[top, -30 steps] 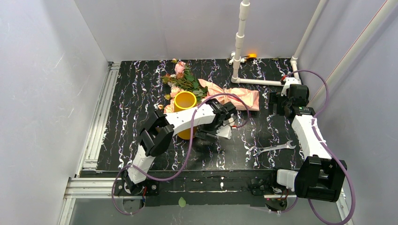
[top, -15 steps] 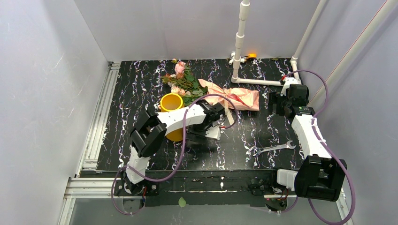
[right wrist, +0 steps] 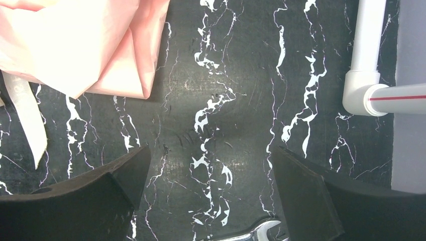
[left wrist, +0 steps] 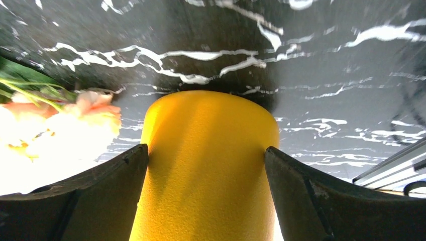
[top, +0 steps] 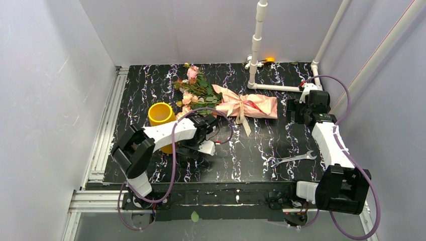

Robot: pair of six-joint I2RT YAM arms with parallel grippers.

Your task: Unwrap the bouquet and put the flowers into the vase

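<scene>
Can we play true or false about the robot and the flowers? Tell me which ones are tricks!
1. The left end effector grips the vase. True.
2. The bouquet is unwrapped. False: pink paper and a ribbon are around it.
3. Roses stand in the vase. False: it is empty; the flowers lie in the bouquet on the table.
4. A wrench lies on the table. True.
5. The right end effector holds the wrench. False: it is open and empty.

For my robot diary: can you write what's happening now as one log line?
left hand: gripping vase | right hand: open, above table | bouquet: wrapped, ribbon tied | vase: empty
</scene>
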